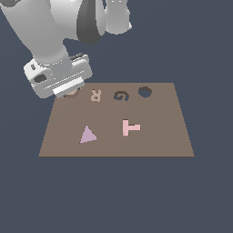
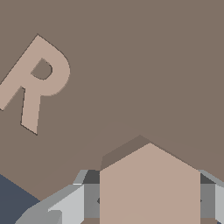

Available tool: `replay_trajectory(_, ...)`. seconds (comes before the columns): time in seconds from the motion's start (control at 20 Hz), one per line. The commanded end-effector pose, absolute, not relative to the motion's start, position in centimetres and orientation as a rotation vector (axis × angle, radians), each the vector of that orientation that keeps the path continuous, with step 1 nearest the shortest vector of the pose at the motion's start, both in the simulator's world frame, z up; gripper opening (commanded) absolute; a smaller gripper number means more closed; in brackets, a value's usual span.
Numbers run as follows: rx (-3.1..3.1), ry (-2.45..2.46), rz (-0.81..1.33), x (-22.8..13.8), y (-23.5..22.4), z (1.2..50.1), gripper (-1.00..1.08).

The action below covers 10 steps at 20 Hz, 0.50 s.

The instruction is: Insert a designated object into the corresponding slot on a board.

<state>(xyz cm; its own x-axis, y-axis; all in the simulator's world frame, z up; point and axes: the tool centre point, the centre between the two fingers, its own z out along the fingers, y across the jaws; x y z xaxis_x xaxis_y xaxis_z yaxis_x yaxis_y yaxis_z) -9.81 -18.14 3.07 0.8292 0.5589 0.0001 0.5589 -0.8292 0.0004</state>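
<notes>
Board point(image 1: 157, 141) carries one R point(image 1: 95, 95), G point(image 1: 120, 96), T point(image 1: 130, 128), triangle point(image 1: 87, 135), hole point(image 1: 144, 92) (empty); gripper point(image 2: 149, 199) fingers clenched on one hexagon point(image 2: 149, 183).

Peach-tan hexagonal block point(image 2: 148, 183) at board point(image 1: 159, 141) far corner; hexagonal slot point(image 1: 144, 92) empty.

A tan letter R point(image 1: 95, 95) and a dark letter G point(image 1: 120, 96) were seen side by side; nearer, a lilac triangle point(image 1: 87, 135) and a pink T point(image 1: 130, 128) were laid apart.
</notes>
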Motion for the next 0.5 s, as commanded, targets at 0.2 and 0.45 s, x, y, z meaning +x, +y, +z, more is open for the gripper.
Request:
replay_trajectory(0.2,3.004,0.919,0.000,-9.82,-18.11,2.99,-1.00)
replay_trajectory(0.45,3.004,0.918,0.001,-9.79,-18.14,3.31,-1.00)
